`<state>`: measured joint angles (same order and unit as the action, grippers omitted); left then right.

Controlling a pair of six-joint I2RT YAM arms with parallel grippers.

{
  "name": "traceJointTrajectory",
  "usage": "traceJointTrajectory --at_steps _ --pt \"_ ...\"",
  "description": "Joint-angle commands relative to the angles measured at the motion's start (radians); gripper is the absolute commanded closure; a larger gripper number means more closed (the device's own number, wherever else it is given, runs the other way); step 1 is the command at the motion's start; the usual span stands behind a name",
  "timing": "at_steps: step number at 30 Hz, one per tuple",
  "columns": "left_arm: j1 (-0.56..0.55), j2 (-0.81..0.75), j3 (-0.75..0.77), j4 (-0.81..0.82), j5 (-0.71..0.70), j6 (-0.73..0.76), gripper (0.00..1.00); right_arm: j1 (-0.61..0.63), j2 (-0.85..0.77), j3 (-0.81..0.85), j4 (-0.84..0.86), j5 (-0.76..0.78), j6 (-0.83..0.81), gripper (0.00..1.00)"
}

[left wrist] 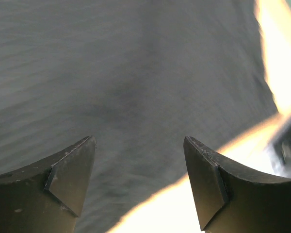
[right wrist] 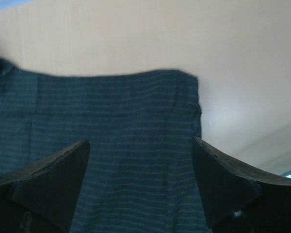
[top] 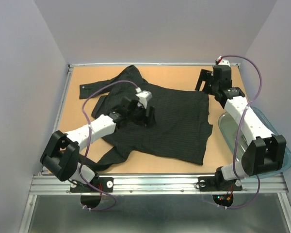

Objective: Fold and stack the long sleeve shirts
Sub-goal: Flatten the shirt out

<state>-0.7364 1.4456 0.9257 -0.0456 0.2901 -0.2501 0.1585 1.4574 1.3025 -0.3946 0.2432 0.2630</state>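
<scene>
Black pinstriped cloth, the long sleeve shirt (top: 179, 121), lay spread across the middle of the table (top: 184, 75), one sleeve reaching toward the table's far left corner. My left gripper (left wrist: 138, 145) stood spread over the shirt at the table's centre, holding nothing. My right gripper (right wrist: 140, 145) gaped empty near the table's far right corner.

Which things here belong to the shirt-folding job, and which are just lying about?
Job in hand:
- black pinstriped shirt, lying unfolded on the table
- left claw and right claw, both open over the shirt

Lying about:
- clear plastic tub at the table's right edge
</scene>
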Motion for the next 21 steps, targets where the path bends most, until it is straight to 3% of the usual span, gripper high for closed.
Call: traceJointTrajectory --at_steps 1,8,15,21 --pt "0.184 -0.053 0.035 -0.026 -0.144 -0.066 0.16 0.004 0.009 -0.132 0.007 -0.179 0.114 0.11" --pt "0.463 0.086 0.126 -0.028 -0.256 -0.141 0.17 0.004 -0.002 -0.259 0.056 -0.274 0.168 0.15" --pt "0.597 0.338 0.278 -0.034 -0.256 -0.206 0.18 0.004 0.014 -0.261 0.092 -0.246 0.197 0.16" --pt "0.684 0.446 0.286 -0.036 -0.241 -0.247 0.18 0.004 0.058 -0.244 0.114 -0.209 0.216 0.17"
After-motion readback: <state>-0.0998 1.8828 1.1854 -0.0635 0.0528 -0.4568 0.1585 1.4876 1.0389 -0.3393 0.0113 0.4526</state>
